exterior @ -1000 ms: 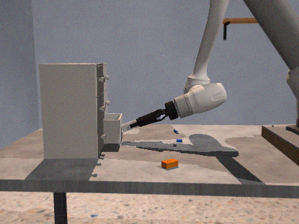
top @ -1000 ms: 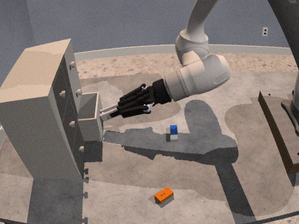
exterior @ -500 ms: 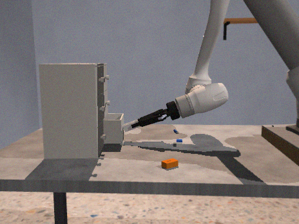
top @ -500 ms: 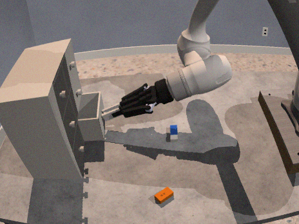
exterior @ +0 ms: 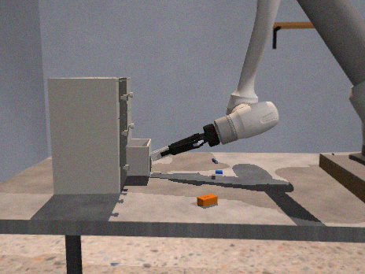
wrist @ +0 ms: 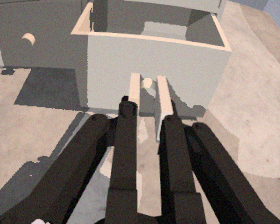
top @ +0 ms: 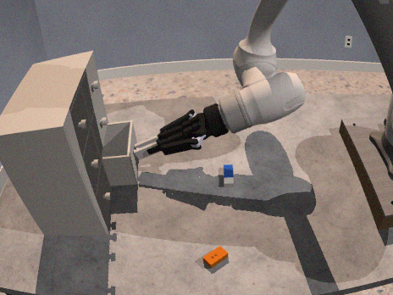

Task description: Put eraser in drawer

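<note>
The small chest (top: pixel 55 149) stands at the left of the table, also in the exterior view (exterior: pixel 84 135). Its bottom-row right drawer (top: pixel 119 153) is pulled partly out and looks empty in the wrist view (wrist: pixel 153 53). My gripper (top: pixel 139 150) (exterior: pixel 154 154) reaches in low from the right and is shut on that drawer's knob (wrist: pixel 148 86), with the fingertips at the drawer front. The eraser (top: pixel 228 174) (exterior: pixel 219 172), a small blue and white block, lies on the table to the right of the drawer and below my arm.
An orange block (top: pixel 215 256) (exterior: pixel 207 200) lies near the table's front edge. A small blue object (exterior: pixel 215 161) lies further back on the table. A dark raised base (top: pixel 366 179) holds the arm at the right. The other drawers are pushed in.
</note>
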You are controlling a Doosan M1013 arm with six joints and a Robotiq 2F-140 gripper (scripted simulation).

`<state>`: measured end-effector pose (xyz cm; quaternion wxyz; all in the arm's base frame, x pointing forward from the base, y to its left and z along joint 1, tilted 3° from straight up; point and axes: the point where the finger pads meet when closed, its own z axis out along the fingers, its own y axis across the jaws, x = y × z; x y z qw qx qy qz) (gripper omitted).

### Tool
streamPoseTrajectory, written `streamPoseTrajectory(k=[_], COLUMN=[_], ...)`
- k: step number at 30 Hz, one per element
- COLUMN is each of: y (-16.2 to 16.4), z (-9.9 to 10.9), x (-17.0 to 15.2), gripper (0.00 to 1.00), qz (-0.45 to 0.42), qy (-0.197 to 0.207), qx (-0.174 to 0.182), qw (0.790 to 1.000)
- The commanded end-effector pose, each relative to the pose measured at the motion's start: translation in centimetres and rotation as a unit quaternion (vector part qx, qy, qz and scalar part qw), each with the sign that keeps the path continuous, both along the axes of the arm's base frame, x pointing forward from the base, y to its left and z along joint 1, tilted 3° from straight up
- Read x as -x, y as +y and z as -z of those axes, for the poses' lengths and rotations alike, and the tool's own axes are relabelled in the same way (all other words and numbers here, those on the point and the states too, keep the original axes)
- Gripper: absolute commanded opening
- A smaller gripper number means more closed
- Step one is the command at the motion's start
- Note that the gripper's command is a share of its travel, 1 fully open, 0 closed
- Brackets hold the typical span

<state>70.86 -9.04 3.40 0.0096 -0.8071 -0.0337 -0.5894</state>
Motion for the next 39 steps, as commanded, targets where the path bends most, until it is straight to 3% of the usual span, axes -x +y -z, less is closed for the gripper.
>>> streamPoseTrajectory(k=[1, 12, 22, 32, 39], y=[0.0, 0.0, 0.0, -0.3, -0.3], z=[0.0, 0.0, 0.0, 0.2, 0.2], x=[0.0, 0.0, 0.2, 4.3, 5.0], gripper=[0.08, 0.20, 0.20, 0.20, 0.20], qz=[0.000, 0.000, 0.000, 0.000, 0.000], qy=[0.000, 0.000, 0.000, 0.000, 0.000], qx=[0.000, 0.000, 0.000, 0.000, 0.000], qw=[1.000, 1.000, 1.000, 1.000, 1.000])
